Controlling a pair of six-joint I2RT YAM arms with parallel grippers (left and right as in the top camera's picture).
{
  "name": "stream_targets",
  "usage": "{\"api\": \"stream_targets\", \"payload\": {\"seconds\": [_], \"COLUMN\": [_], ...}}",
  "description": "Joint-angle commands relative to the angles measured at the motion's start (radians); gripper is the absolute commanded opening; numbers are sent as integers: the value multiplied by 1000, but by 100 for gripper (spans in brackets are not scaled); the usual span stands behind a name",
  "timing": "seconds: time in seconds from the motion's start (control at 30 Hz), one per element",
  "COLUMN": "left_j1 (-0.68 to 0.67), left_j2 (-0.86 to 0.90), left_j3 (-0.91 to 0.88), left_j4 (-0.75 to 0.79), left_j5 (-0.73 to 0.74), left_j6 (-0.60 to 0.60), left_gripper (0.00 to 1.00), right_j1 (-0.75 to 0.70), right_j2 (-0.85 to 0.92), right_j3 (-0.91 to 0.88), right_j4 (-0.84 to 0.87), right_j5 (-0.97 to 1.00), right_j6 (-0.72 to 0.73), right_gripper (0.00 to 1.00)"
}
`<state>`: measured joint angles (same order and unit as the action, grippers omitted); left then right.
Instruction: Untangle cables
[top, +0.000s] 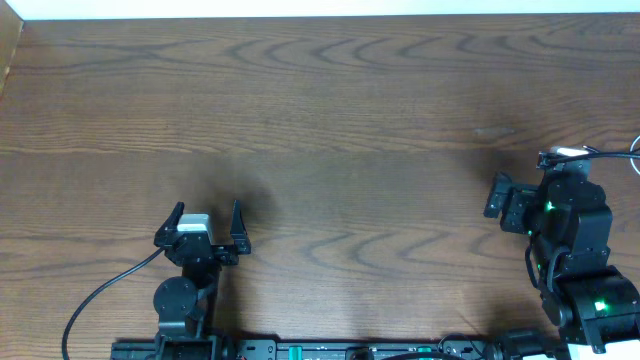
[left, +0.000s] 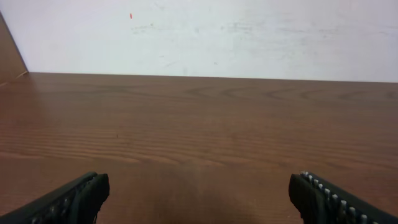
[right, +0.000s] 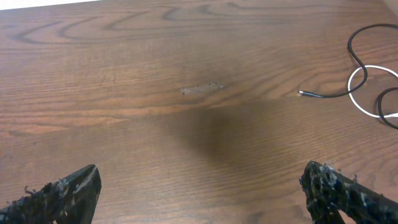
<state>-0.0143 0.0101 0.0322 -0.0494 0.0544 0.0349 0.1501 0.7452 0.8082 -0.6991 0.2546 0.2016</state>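
Note:
The black cable (right: 355, 57) lies on the table at the right edge of the right wrist view, with one small plug end (right: 303, 93) pointing left. The white cable (right: 351, 87) forms a loop that the black one crosses; both run out of frame to the right. Overhead, only a short black stretch (top: 610, 153) and a white bit (top: 562, 152) show by the right arm. My right gripper (right: 200, 177) (top: 520, 195) is open and empty, to the left of the cables. My left gripper (left: 200, 182) (top: 205, 222) is open and empty over bare wood, far from them.
The wooden table (top: 320, 120) ends at a white wall along the far side (left: 199, 37). A faint smudge (right: 200, 89) marks the wood ahead of the right gripper. The left arm's thick black wire (top: 100, 295) trails to the front left.

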Motion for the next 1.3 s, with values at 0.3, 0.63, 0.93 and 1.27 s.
{"api": "stream_targets", "payload": {"seconds": [0.3,0.63,0.93,1.27], "left_j1": [-2,-2,-2,-2], "left_j2": [-6,-6,-6,-6], "left_j3": [-28,-28,-28,-28], "left_j4": [-15,-15,-15,-15], "left_j5": [6,6,6,6], "left_j6": [13,13,13,13], "left_gripper": [98,98,98,98], "right_j1": [14,14,12,12], "right_j2": [-2,-26,-172,-419], "right_j3": [-5,-5,-176,-546], "right_j4": [-118,-150,423,920], "right_j5": [1,6,6,6], "right_j6": [-24,-31,-32,-32], "right_gripper": [99,99,99,99]}}
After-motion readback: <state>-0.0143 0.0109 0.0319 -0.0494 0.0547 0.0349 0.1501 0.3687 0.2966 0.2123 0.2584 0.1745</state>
